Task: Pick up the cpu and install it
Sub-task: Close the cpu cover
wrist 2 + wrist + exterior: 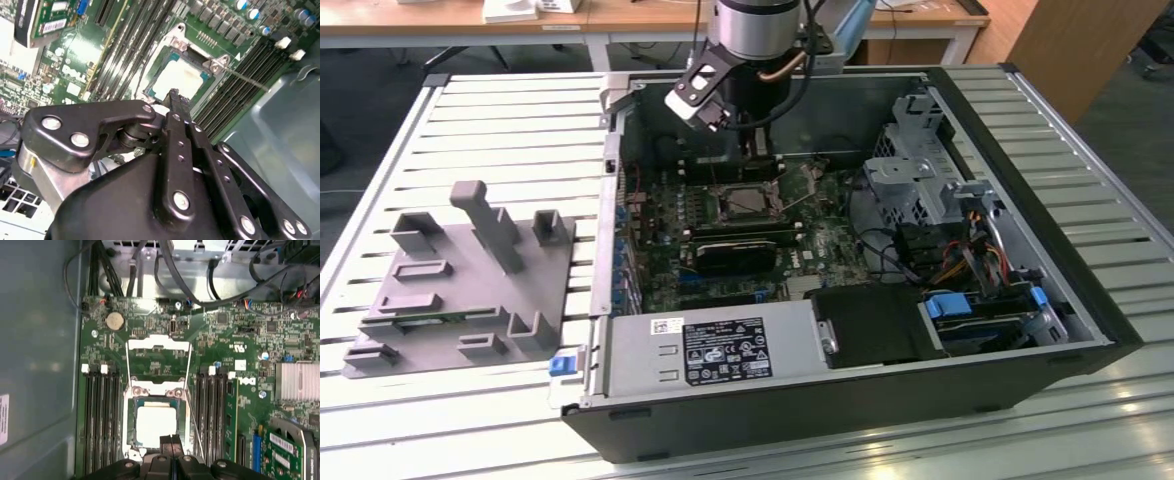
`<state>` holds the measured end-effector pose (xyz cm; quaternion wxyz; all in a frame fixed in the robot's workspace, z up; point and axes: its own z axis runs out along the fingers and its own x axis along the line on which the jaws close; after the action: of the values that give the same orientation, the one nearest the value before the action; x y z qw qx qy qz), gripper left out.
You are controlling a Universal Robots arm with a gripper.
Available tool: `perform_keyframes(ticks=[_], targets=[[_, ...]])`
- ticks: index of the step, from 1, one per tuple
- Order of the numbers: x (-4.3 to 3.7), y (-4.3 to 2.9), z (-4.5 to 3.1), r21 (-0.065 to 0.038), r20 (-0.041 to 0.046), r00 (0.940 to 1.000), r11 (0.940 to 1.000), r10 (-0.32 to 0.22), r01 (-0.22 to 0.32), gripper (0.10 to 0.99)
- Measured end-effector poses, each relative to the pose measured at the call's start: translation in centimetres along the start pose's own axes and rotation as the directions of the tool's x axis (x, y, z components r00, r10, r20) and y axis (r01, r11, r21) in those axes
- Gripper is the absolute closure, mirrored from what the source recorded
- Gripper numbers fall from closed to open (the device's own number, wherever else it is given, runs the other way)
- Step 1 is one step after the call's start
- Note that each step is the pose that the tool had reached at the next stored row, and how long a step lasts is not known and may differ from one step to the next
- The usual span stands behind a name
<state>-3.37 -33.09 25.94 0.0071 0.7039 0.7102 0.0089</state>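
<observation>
Slatted table (440, 130) carries an open PC case (854, 400), w/ a grey tray (467, 300) on the exterior view's left; no chip visible on the tray. Inside the case, the mobo (235, 365) lies flat.

The gripper (171, 442) hangs low over the mobo, its fingers pressed together w/ nothing btwn them, tips right at one edge of the cpu socket (155, 387).

The socket's load plate (159, 346) is flipped open and the lever wire (195, 430) is swung out.

The cpu (155, 424) sits inside the socket frame, silvery top up and looking level, not gripped.

Risks, as I judge them: the chip isn't clamped, so a sideways nudge from the closed tips could skew it on the pins. Pressing down off-centre could bend contacts. The tips could also snag the loose lever.
</observation>
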Motion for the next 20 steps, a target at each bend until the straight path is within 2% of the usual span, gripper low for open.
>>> perform_keyframes(ticks=[5,20], targets=[[-0.01,0.52,0.02,0.0,0.0,1.0,1.0,0.0,0.0,0.98],[-0.01,1.21,0.05,0.0,0.0,1.0,1.0,0.0,0.0,0.98]])
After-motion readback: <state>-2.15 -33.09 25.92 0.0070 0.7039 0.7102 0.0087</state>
